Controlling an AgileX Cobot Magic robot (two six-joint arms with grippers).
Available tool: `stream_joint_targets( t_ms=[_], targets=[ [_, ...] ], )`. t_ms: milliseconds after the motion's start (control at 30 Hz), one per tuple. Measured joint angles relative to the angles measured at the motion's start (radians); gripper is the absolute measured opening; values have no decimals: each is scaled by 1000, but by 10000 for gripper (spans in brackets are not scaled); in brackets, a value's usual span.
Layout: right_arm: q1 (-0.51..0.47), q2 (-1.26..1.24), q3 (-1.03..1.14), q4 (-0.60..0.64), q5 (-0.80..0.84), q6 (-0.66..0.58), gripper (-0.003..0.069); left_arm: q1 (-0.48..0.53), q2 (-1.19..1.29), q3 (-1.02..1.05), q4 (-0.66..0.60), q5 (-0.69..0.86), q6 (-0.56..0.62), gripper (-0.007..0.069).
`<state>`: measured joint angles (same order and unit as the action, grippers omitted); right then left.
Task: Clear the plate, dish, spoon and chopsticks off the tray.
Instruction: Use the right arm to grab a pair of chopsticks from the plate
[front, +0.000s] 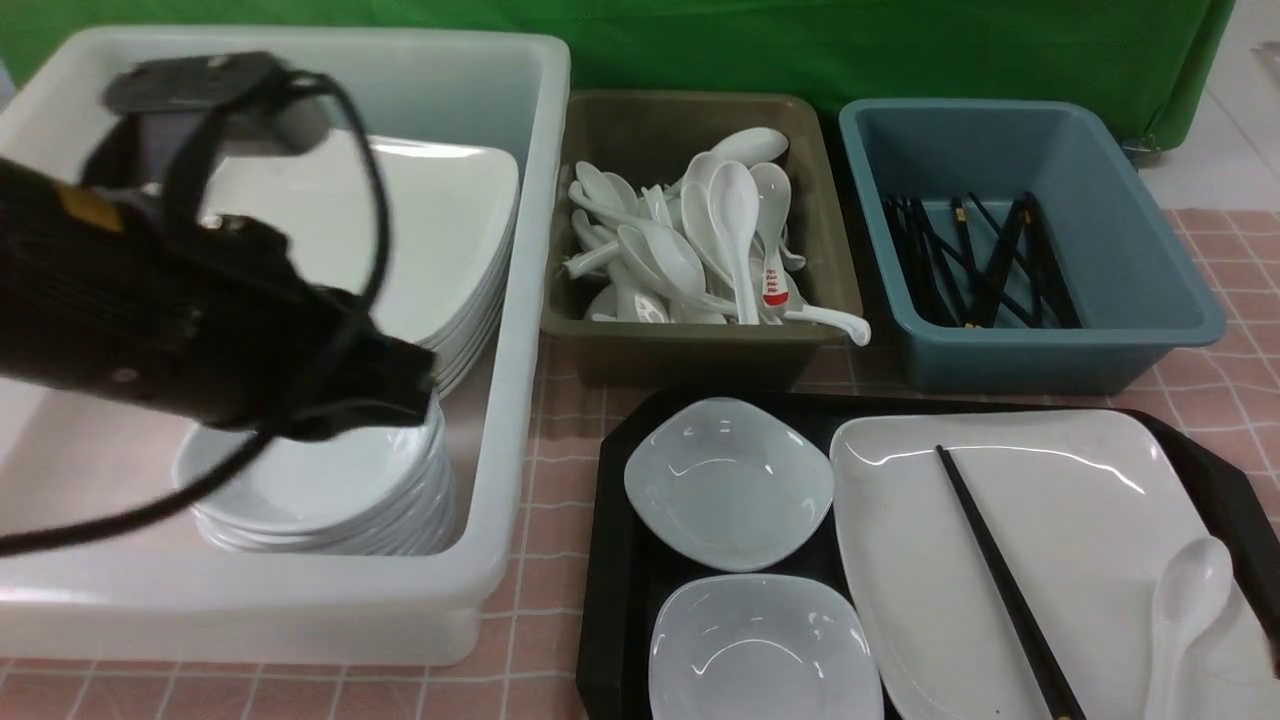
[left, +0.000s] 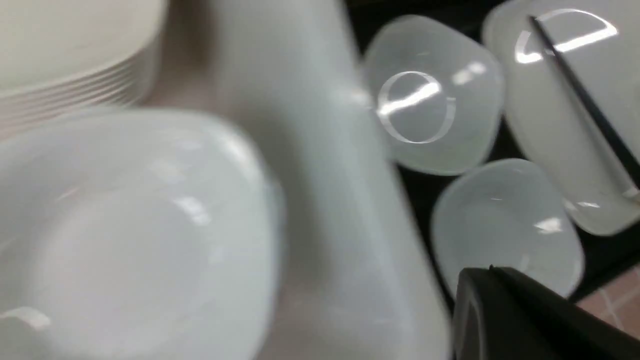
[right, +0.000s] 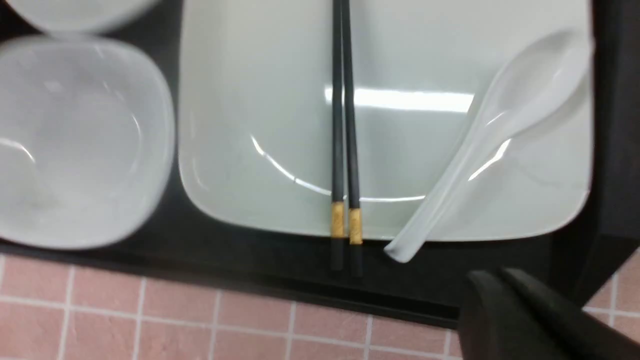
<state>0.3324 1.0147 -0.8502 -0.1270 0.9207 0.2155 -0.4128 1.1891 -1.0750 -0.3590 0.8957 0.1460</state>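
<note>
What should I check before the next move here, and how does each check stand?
1. Left gripper empty: ok, shut on nothing.
2. Right gripper open for grasping: not ok, shut.
3. Pair of long thin black chopsticks reachable: ok, atop the large glossy white rounded-square plate.
4. Plain white glossy soup spoon free: ok, on the plate, apart from the chopsticks.
5. Blue plastic bin has room: ok.
6. Big black rectangular tray cleared: not ok, two small deep white dishes on it too.

Green backdrop (front: 900, 40) behind — pink checked tablecloth (front: 560, 480) below.
</note>
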Motion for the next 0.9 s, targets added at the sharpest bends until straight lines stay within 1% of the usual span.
stream_joint_targets(
  t_ms=[100, 133, 167, 233, 267, 300, 367, 400, 467, 533, 767, 833, 867, 900],
  targets=[
    [1, 176, -73, 40, 6, -46, 34, -150, 50, -45, 18, 6, -16, -11],
    [1, 232, -98, 56, 8, -59, 43, -193, 69, -57, 26, 11, -23, -11],
    [1, 294, -127, 72, 10, -77, 69, -273, 104, -80, 49, 21, -32, -11],
    [1, 370, -162, 84, 13, -95, 129, -333, 139, -96, 74, 28, -45, -11],
    [1, 416, -183, 88, 13, -99, 178, -370, 169, -105, 93, 31, -48, -11],
    [1, 469, -204, 90, 13, -101, 242, -405, 196, -110, 106, 33, -53, -11],
    [1, 550, -235, 90, 11, -104, 336, -448, 237, -116, 117, 33, -53, -11],
    [1, 557, -238, 90, 11, -104, 344, -453, 241, -116, 118, 31, -53, -11],
    [1, 638, -265, 90, -2, -105, 409, -474, 278, -116, 119, 31, -53, -11],
    [1, 702, -282, 90, -24, -106, 427, -478, 300, -116, 124, 31, -53, -11],
    [1, 830, -289, 67, -59, -108, 435, -478, 307, -116, 157, 31, -53, -11],
    [1, 864, -289, 63, -66, -108, 414, -478, 307, -116, 164, 31, -53, -11],
    [1, 872, -290, 60, -63, -108, 384, -478, 307, -116, 166, 31, -53, -11],
    [1, 872, -291, 58, -63, -108, 376, -478, 307, -116, 166, 31, -53, -11]
  ],
)
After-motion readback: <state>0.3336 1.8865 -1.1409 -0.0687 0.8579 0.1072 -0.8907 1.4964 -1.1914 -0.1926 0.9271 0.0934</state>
